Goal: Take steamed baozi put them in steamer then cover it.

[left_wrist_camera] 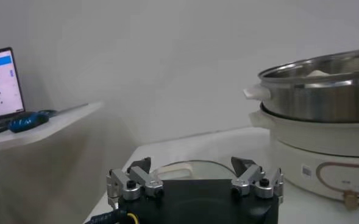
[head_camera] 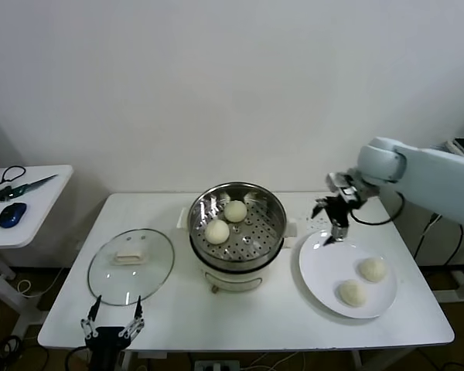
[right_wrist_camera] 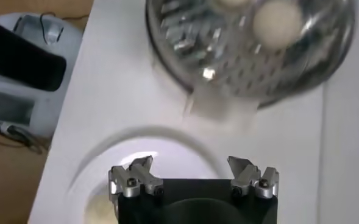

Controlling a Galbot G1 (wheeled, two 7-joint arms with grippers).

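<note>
At the centre of the head view, the steamer [head_camera: 237, 232] stood on the white worktop [head_camera: 178, 313] with two steamed baozi [head_camera: 217, 231] on its perforated tray; the other two lay on a white plate [head_camera: 325, 274] at lower right. From the right wrist view only part of the steamer's tray showed, one bun cut off by the frame's top edge and the plate's bun half hidden behind the tool body. The right tool [head_camera: 330, 211] hung released, fingers spread, above the plate's far rim, just right of the steamer. The cover [head_camera: 131, 265] lay flat at the steamer's left. The left tool [head_camera: 113, 321] waited released at the bottom left, near the cover's near edge.
</note>
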